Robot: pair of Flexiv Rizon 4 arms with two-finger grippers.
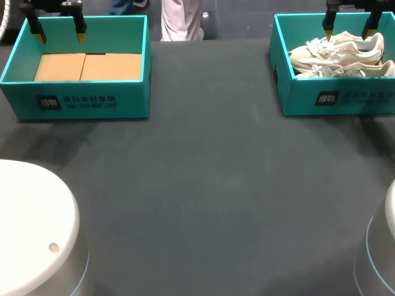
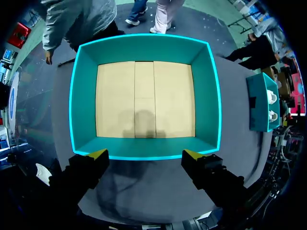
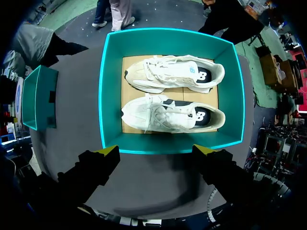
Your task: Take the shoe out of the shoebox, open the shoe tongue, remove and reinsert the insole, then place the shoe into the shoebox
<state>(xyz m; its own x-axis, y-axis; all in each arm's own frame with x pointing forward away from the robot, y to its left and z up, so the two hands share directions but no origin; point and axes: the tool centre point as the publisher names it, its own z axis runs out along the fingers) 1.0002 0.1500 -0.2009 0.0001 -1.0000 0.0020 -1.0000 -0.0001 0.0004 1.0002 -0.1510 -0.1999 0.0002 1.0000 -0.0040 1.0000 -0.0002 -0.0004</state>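
My right gripper hangs, fingers spread, above the white shoes in their teal shoebox. My left gripper, fingers apart too, hovers over the second box.

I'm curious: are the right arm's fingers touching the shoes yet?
Apart. The right wrist view shows both fingers short of the shoes, box wall between.

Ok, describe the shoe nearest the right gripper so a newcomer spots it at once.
Start at the teal shoebox on the right of the table, not the empty box on the left. Two white shoes lie side by side in it, toes toward the empty box. Yours is the shoe along the wall nearest the right gripper; the other shoe lies by the far wall.
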